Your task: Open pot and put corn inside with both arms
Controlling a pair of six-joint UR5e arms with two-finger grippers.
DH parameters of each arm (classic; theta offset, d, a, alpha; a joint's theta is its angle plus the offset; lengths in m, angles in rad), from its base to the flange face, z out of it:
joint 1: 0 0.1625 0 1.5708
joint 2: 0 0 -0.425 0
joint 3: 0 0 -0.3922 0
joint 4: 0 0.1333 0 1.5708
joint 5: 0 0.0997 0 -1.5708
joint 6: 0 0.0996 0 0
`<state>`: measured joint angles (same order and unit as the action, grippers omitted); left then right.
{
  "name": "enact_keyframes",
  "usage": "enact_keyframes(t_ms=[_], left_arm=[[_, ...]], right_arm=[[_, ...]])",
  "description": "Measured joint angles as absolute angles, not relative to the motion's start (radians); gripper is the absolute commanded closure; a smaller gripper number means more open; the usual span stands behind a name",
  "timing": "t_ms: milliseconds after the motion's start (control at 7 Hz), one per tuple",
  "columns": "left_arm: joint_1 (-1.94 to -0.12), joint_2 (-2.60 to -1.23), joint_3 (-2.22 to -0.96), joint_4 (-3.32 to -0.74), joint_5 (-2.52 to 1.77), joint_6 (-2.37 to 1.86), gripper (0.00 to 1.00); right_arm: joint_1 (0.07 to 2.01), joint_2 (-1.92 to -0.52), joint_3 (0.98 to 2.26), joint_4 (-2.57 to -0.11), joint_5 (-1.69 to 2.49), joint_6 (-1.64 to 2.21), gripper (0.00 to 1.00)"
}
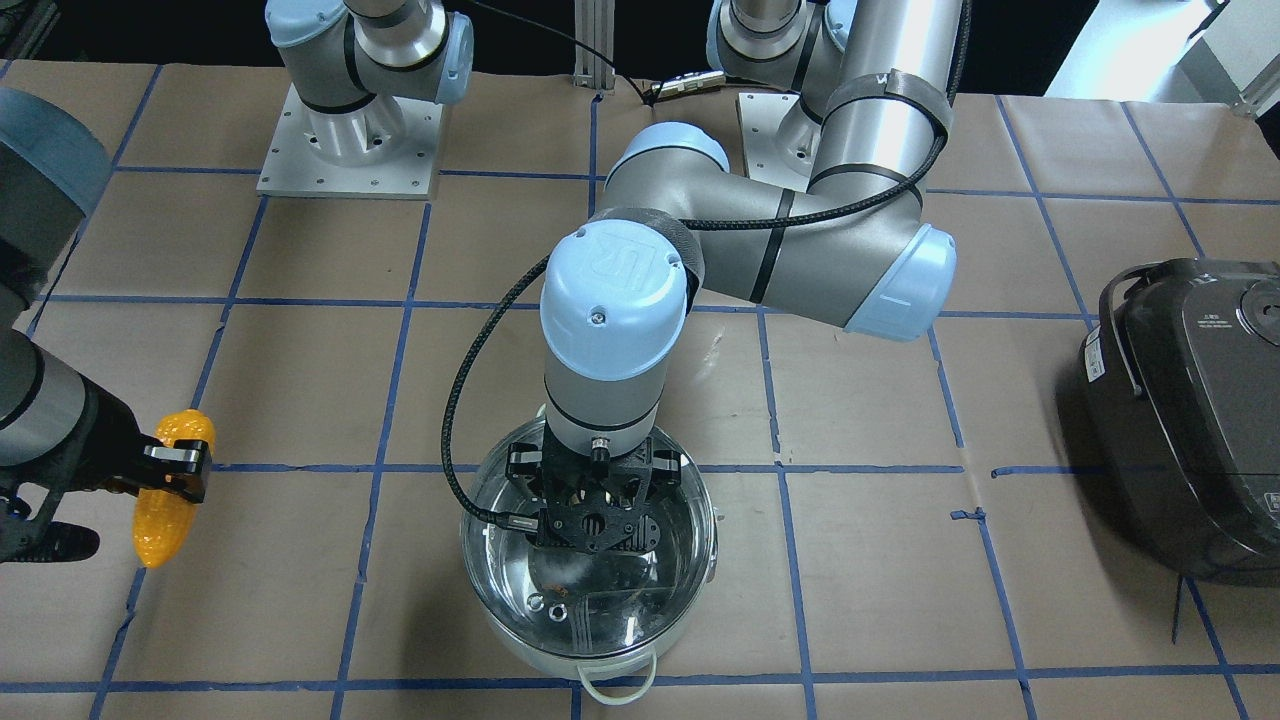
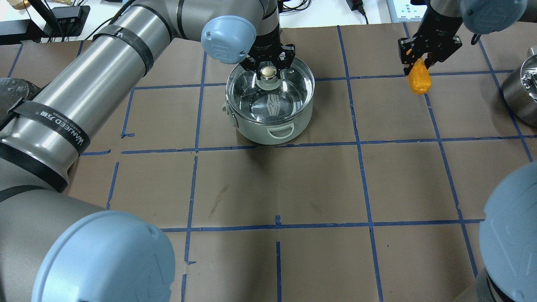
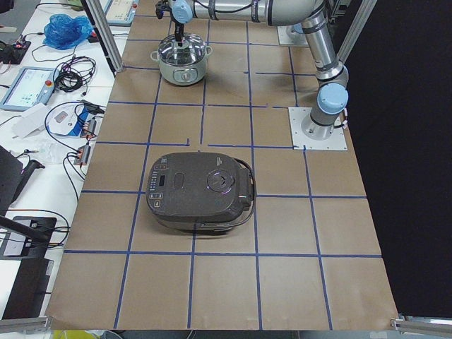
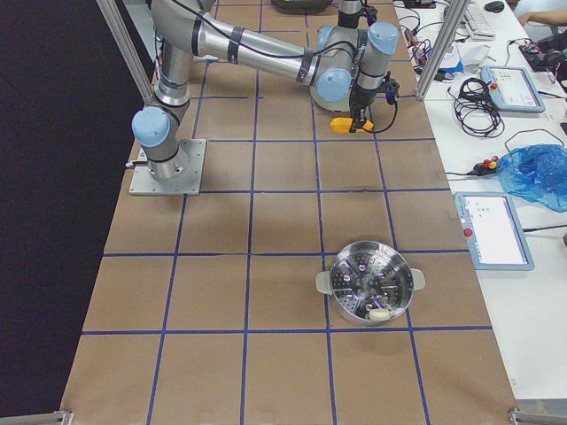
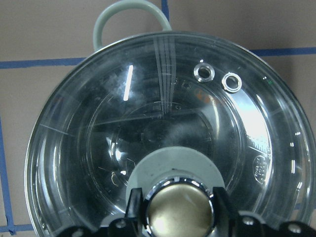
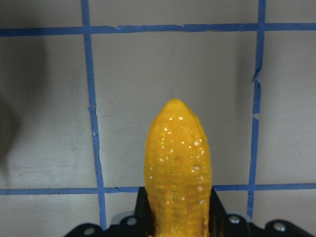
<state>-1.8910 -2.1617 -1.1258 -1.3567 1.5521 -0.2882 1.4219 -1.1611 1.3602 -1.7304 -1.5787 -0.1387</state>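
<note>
Brown paper ruled into squares with blue tape covers the table (image 2: 293,188), and on it the job looks less than half done. The corn (image 2: 418,79) is already off the surface, pinched in the closed fingers of the right gripper (image 2: 419,63), most of the cob jutting out past the fingertips. The pot (image 2: 270,128) sits directly beneath the left gripper (image 2: 268,69), whose fingers (image 5: 136,210) stand tight against either side of the knob (image 5: 177,212) and appear to clamp it. The glass lid (image 5: 163,108) rests on the rim, so the pot is not yet open. Left to do, as I judge it: lift the lid clear, carry the corn across from well apart on the right fingers' side, and let it go inside. Beyond the left fingers' side of the table lies a dark rice cooker (image 1: 1190,420); past the right fingers' side stands a steel steamer pot (image 4: 372,285) with a holed insert. A white bench (image 4: 496,115) along the far edge holds tablets, cables and a blue bag (image 4: 539,173).
</note>
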Motion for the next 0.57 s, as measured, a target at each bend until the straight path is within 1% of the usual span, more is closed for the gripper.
enact_keyframes(t_ms=[286, 571], left_arm=[[-1.843, -2.081, -1.095, -1.489, 1.560, -0.241, 0.99], [-1.719, -2.021, -1.103, -1.556, 1.558, -0.114, 0.98]], right_arm=[[1.528, -1.158, 1.336, -1.742, -1.538, -0.030, 0.95], [1.632, -1.143, 1.308, -1.756, -1.489, 0.083, 0.95]])
